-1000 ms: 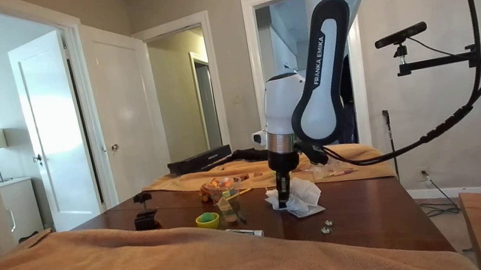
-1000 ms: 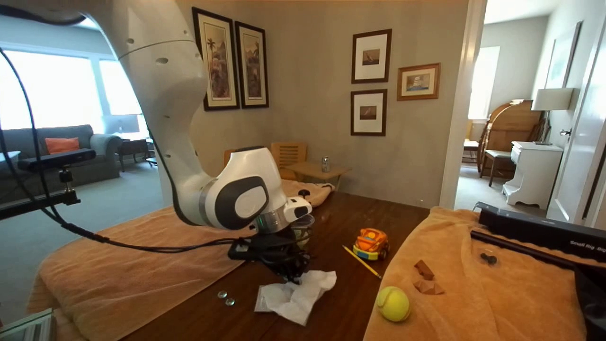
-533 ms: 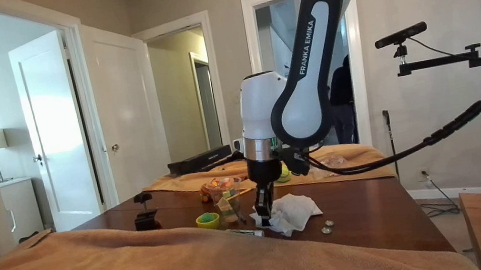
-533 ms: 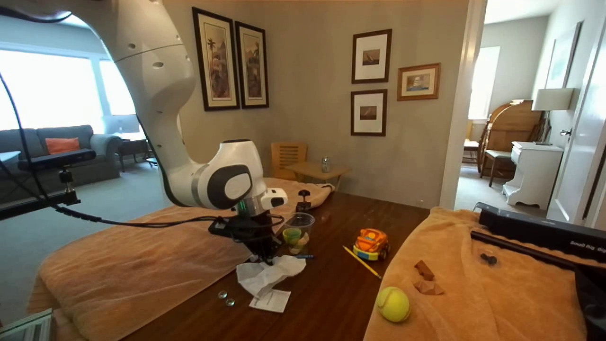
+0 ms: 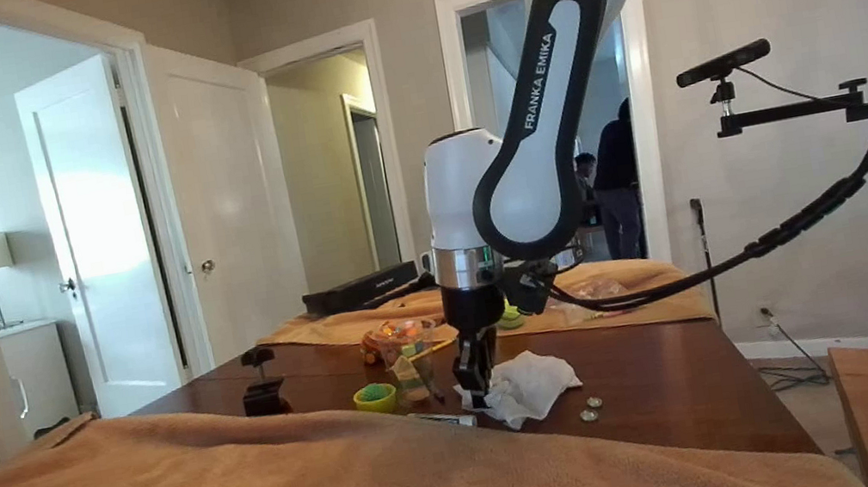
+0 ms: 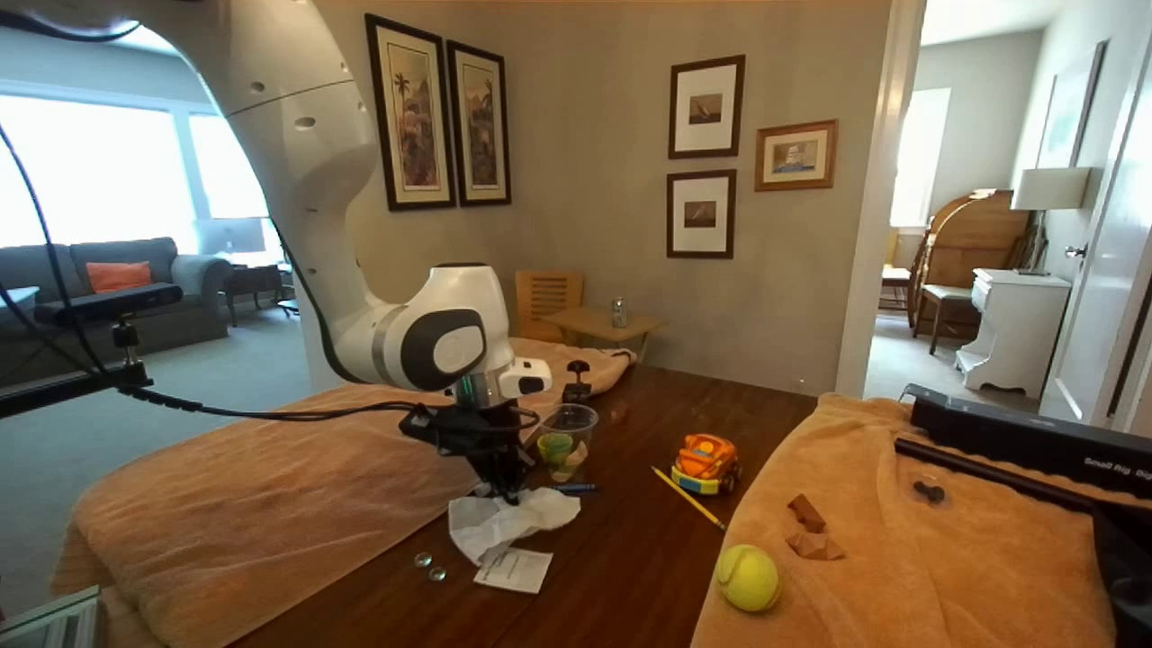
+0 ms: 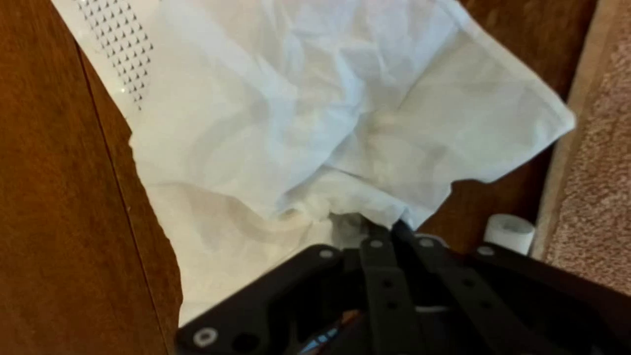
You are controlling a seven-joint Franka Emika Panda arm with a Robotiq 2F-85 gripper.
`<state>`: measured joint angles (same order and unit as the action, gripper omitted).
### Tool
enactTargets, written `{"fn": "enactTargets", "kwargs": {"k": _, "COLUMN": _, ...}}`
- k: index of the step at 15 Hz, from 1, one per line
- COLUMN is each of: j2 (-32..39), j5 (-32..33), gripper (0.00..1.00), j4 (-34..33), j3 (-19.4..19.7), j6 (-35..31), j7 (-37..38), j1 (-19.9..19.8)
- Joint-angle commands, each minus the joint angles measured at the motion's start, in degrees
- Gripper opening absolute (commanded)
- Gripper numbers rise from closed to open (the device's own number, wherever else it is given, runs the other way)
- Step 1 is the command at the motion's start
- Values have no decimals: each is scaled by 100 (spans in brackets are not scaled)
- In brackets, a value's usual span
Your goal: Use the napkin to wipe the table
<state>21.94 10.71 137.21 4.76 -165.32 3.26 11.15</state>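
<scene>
The napkin looks matt and papery, the table glossy wood.

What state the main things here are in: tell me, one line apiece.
Tool: shut on the napkin
Napkin: crumpled, pinched in the tool
Table: partly covered by tan cloth
Printed white square: flat, partly under the napkin
Clear cup: upright
Yellow cup: upright, something green inside
Orange toy vehicle: upright on its wheels
Pencil: lying flat
Glass beads: lying close together
Tennis ball: resting on the cloth
Metal can: upright

A bright window stands behind the grey sofa, which bears an orange cushion; carpet spreads before the sofa, and framed pictures hang on beige walls right of it.
</scene>
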Motion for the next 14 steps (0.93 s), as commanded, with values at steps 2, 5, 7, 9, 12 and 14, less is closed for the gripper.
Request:
{"fn": "enactTargets", "kwargs": {"k": 2, "j2": -213, "j5": -202, "gripper": 45, "j4": 285, "j3": -237, "j6": 339, "j7": 112, "j1": -144}}
{"fn": "enactTargets", "kwargs": {"k": 5, "j2": -570, "j5": -161, "gripper": 66, "j4": 584, "j3": -249, "j6": 334, "j7": 154, "j1": -152}}
{"fn": "enactTargets", "kwargs": {"k": 7, "j2": -858, "j5": -136, "gripper": 80, "j4": 840, "j3": -248, "j6": 232, "j7": 199, "j1": -145}}
{"fn": "enactTargets", "kwargs": {"k": 9, "j2": -1149, "j5": -50, "gripper": 94, "j4": 1030, "j3": -211, "j6": 156, "j7": 257, "j1": -119}}
{"fn": "enactTargets", "kwargs": {"k": 12, "j2": -1623, "j5": -86, "gripper": 100, "j4": 1191, "j3": -273, "j6": 301, "j7": 277, "j1": -174}}
{"fn": "enactTargets", "kwargs": {"k": 14, "j2": -1939, "j5": -299, "gripper": 100, "j4": 1262, "j3": -431, "j6": 570, "j7": 134, "j1": -277}}
